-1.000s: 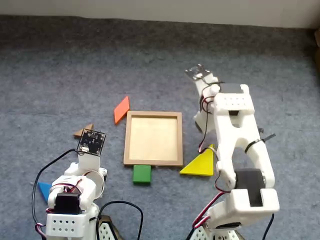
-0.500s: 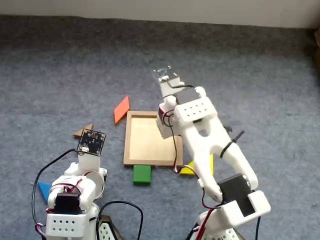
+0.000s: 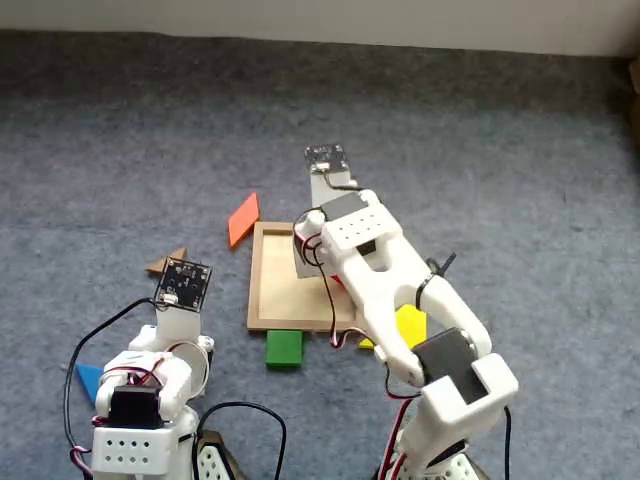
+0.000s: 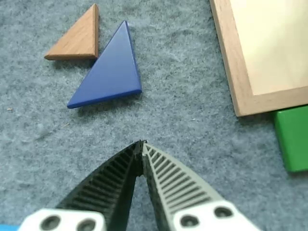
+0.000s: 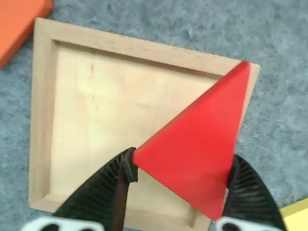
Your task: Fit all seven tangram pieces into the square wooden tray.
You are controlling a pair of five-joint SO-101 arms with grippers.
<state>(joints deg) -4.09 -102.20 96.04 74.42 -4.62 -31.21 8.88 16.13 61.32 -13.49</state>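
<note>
tray (image 3: 254, 280): square wooden one, mid worktop (image 3: 500, 150). I see no piece seated in it yet.
red triangle (image 5: 202, 144): gripped above the tray, one tip out over a tray corner. I can't tell if it touches the wood.
right jaws: clamped on the red triangle, one on each side.
right arm (image 3: 385, 270): stretched across the tray's right side, covering that rim.
green square (image 3: 284, 346): just beside the tray's near rim, outside it.
orange parallelogram (image 3: 243, 219): just off the tray's far-left corner.
yellow triangle (image 3: 410, 325): by the tray's near-right corner, partly under the right arm.
dark blue triangle (image 4: 110, 72): left of the tray, flat on the worktop.
brown triangle (image 3: 168, 264): just beyond the dark blue one, farther from the tray.
light blue piece (image 3: 90, 380): well left of the tray, by the left arm's base.
left jaws: closed tip to tip on nothing, over bare worktop left of the tray's near-left corner.
</note>
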